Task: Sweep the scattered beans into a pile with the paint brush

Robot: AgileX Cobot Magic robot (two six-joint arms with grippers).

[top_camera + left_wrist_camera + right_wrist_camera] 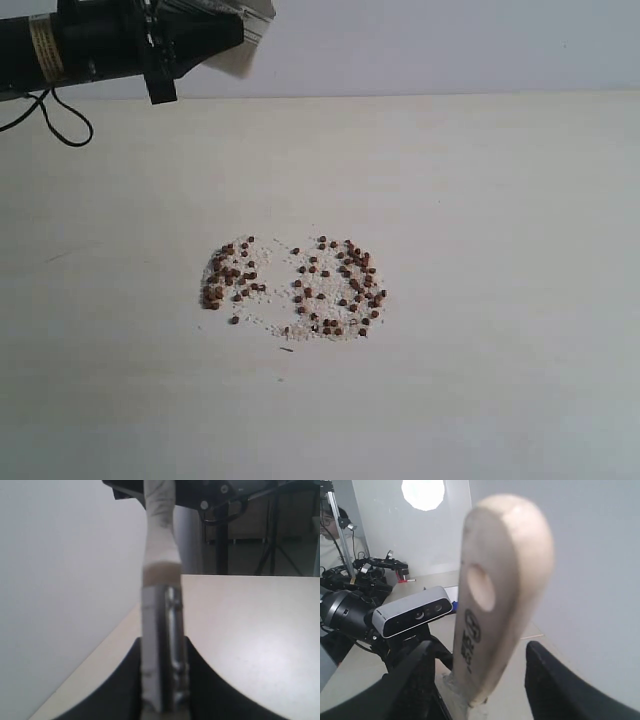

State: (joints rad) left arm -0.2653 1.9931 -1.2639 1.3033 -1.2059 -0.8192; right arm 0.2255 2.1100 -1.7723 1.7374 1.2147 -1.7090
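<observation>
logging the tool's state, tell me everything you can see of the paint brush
The paint brush is held in the air, off the table. Its silver metal ferrule is clamped between the left gripper's fingers; from it a pale wooden handle tapers, then widens to a rounded end with a hole and a dark printed mark. That end stands between the right gripper's open fingers, gaps on both sides. The bristles show below the left gripper's fingers.

The beans point(355, 262) are reddish-brown, the paint brush point(520, 555) pale cream.
</observation>
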